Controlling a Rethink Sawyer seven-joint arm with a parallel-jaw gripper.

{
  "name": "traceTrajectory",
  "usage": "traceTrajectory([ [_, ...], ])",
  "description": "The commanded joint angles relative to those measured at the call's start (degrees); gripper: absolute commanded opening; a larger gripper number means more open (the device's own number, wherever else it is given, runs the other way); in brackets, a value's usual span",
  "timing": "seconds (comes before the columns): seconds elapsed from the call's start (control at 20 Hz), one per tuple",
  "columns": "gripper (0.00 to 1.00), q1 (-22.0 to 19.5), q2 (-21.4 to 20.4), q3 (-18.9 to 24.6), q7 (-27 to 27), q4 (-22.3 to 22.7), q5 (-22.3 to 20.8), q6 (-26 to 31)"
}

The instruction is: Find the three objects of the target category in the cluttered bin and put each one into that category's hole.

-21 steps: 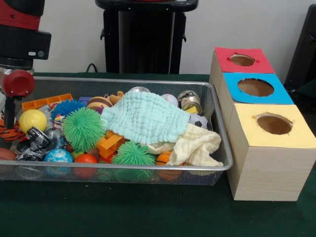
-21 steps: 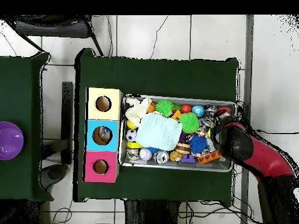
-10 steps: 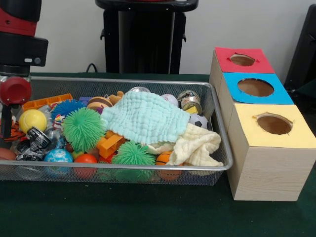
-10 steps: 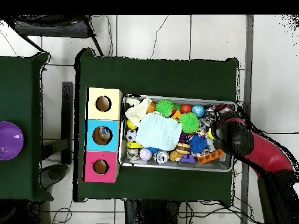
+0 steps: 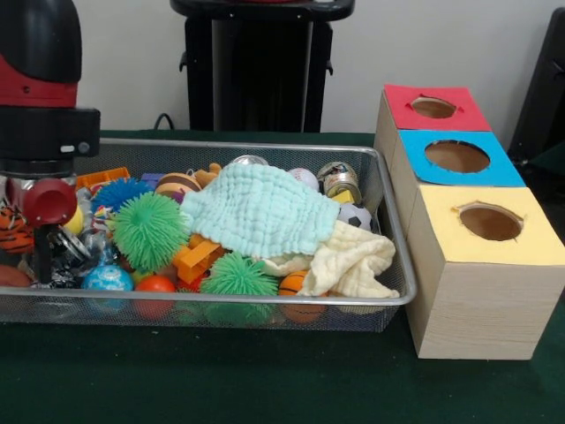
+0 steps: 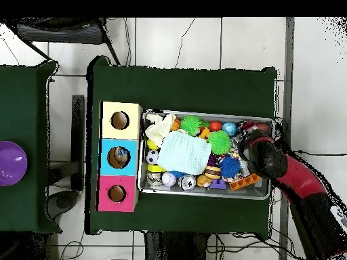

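A wire mesh bin (image 5: 221,297) holds a jumble of toys. A mint cloth (image 5: 260,208) lies over the middle and a cream cloth (image 5: 353,261) sits at its right end. Around them are two green spiky balls (image 5: 148,230), a blue spiky ball (image 5: 119,190), orange blocks (image 5: 199,256), a soccer ball (image 5: 356,216) and a blue globe ball (image 5: 108,278). My gripper (image 5: 40,263) reaches down into the bin's left end among small toys; in the overhead view the gripper (image 6: 252,145) is over the bin's right end. It holds nothing.
Three wooden boxes with round holes stand beside the bin: red top (image 5: 433,108), blue top (image 5: 457,157), yellow top (image 5: 490,221). In the overhead view a purple bowl (image 6: 10,162) rests on a separate table at the left. Green cloth covers the table (image 5: 265,380).
The arm has shifted right in the front view and come lower into the bin's left end, now covering most of the yellow ball. The cloths have not moved, but a few toys by the gripper have shifted slightly.
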Motion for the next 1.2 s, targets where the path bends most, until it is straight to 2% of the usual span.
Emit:
traceTrajectory([
  [0.05, 0.0, -1.7, 5.8, 8.0, 5.5, 2.0, 1.7, -1.0],
  [0.3, 0.0, -1.1, 2.6, 7.1, 5.3, 5.0, 4.6, 6.5],
  [0.5, 0.0, 1.7, -0.1, 3.6, 4.3, 5.2, 7.7, 17.9],
  [0.6, 0.0, 2.6, -1.1, 2.4, 3.9, 5.7, 8.5, 21.1],
  [0.75, 0.0, 2.9, -1.7, 2.1, 3.6, 6.7, 9.2, 23.9],
  [1.0, 0.0, 2.7, -5.3, 2.7, 4.9, 11.5, 10.8, 28.3],
  [1.2, 0.0, 2.9, -6.7, 2.7, 5.3, 13.9, 10.8, 26.3],
])
